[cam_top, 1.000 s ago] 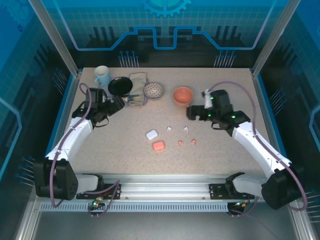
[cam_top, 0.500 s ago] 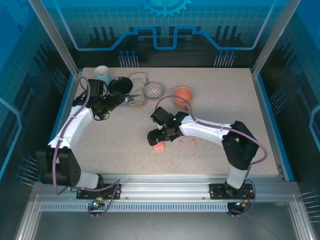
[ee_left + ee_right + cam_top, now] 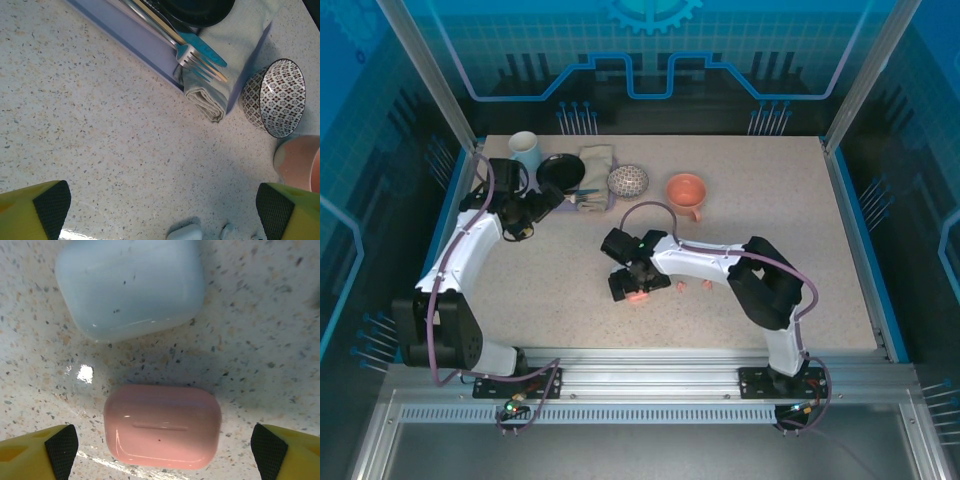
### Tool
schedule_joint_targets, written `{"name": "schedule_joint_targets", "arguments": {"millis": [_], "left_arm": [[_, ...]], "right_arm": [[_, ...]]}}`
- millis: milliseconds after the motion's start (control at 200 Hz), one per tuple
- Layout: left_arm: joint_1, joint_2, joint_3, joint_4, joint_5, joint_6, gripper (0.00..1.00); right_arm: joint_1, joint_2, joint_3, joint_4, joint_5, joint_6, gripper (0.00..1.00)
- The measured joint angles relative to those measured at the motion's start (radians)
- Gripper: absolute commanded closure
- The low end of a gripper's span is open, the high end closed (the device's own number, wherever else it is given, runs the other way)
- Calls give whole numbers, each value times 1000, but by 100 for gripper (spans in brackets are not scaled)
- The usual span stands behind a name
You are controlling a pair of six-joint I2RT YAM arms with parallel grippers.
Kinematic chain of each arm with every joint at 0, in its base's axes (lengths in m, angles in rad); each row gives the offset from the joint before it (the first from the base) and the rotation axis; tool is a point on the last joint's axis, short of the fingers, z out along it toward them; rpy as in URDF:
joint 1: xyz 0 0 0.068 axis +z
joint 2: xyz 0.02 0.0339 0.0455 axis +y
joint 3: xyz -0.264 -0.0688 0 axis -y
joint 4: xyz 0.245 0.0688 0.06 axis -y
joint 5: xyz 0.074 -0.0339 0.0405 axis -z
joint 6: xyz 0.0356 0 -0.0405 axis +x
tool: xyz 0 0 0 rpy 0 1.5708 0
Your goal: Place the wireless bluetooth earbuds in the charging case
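The salmon-pink charging case (image 3: 162,425) lies shut and flat on the speckled table, with the white case (image 3: 130,285) just beyond it. My right gripper (image 3: 163,447) is open and straddles the pink case, with a gap on each side. From above, the right gripper (image 3: 638,283) covers the white case and most of the pink case (image 3: 638,297). Two pink earbuds (image 3: 682,288) lie just right of it. My left gripper (image 3: 162,205) is open over bare table. The white case (image 3: 185,233) and a white earbud (image 3: 227,231) peek in at the bottom edge of the left wrist view.
At the back left stand a light blue mug (image 3: 524,147), a black bowl (image 3: 560,172), a napkin with a fork (image 3: 200,60), a patterned bowl (image 3: 627,181) and an orange cup (image 3: 686,190). My left gripper (image 3: 552,200) hovers beside the black bowl.
My right arm swung from the right side across the table and came down over the two cases. Its jaws narrowed slightly. The left gripper turned a little but stayed almost in place.
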Motion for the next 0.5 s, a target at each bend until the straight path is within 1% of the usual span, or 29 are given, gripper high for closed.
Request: {"name": "schedule_joint_targets", "arguments": {"millis": [335, 495], "left_arm": [[9, 0, -7, 1, 5, 0, 1], [10, 0, -8, 3, 7, 0, 1]], "right_arm": [[11, 42, 9, -37, 40, 53, 12], [11, 72, 40, -45, 47, 61, 14]]}}
